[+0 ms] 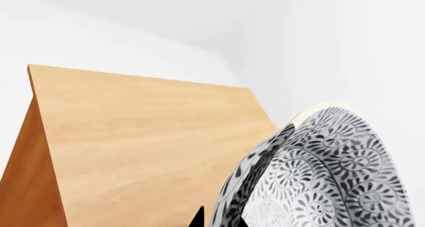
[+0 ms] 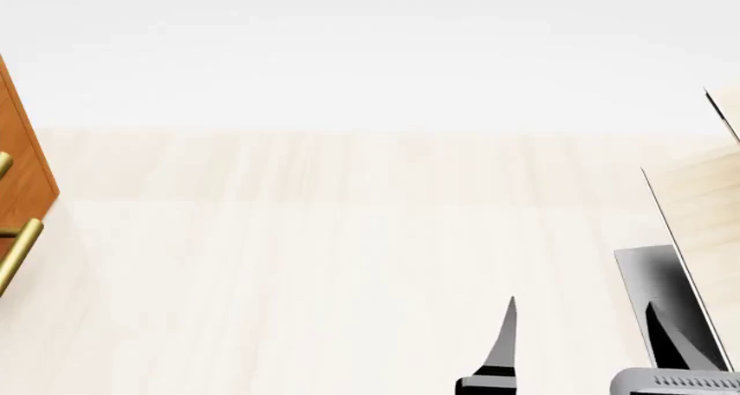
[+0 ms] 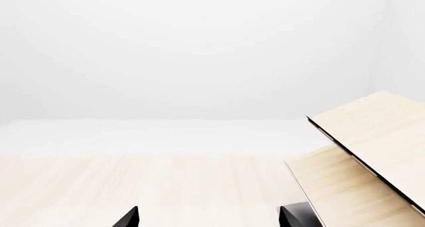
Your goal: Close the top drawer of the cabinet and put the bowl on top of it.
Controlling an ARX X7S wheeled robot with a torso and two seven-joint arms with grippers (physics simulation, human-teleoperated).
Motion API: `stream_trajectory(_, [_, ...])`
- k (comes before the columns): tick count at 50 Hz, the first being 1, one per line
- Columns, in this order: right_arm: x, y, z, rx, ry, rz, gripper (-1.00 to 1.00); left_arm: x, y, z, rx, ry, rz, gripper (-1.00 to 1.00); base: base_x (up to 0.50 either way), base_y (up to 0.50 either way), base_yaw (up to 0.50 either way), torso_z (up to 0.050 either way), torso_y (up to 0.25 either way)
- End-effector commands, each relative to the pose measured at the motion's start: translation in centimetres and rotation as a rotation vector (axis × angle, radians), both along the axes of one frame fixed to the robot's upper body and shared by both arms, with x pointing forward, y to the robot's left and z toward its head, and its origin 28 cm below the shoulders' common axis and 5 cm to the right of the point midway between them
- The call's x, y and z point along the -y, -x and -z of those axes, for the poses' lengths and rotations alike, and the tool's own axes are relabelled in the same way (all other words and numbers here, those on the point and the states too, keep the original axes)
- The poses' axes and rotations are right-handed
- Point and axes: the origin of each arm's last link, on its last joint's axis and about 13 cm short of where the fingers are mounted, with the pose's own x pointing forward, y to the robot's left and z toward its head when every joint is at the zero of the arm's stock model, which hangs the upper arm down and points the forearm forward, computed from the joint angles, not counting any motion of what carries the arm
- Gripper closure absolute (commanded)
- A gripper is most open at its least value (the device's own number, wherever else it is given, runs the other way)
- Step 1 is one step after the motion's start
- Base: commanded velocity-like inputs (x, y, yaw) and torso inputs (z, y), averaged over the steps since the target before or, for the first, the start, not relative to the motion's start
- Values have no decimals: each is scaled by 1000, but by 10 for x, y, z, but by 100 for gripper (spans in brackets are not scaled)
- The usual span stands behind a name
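The bowl [image 1: 332, 177], white with a dark floral pattern, fills one corner of the left wrist view and is tilted on edge. My left gripper [image 1: 220, 220] is shut on the bowl's rim, one black fingertip on each side of the wall. Behind it lies the flat wooden top of the cabinet [image 1: 146, 137]; whether the bowl touches it is hidden. In the head view only a sliver of the cabinet [image 2: 21, 152] shows at the left edge, with a brass handle [image 2: 19, 249]. The top drawer cannot be made out. My right gripper [image 2: 590, 347] [image 3: 207, 218] is open over the pale floor, holding nothing.
A pale wooden rack [image 2: 708, 204] [image 3: 371, 137] with a black base [image 2: 653, 282] stands close beside the right gripper's outer finger. White walls rise behind the cabinet. Pale wood floor [image 2: 347, 239] stretches between cabinet and rack.
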Motion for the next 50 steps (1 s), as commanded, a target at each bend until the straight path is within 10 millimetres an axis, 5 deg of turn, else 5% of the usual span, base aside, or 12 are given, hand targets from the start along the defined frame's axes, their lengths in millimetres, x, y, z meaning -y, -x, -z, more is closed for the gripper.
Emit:
stream_trajectory(1, [0,-1,-1,0,0,-2,-100,-3,-1,7,-19,22,-36,100,0,0,0,0,0])
stream_trajectory(48, [-2,-2,2,-3,0,-8,-100,-6,-2,25,-49,22,-15,100,0,0,0,0,0])
stream_trajectory(49, [-1,-2,1,-4,0,-8,-100,-7,-2,23,-51,22,-16,-100,0,0,0,0,0])
stream_trajectory(50, [-1,-1,2,-3,0,-8,-100,-7,-2,23,-45,26,-18,-100,0,0,0,0,0])
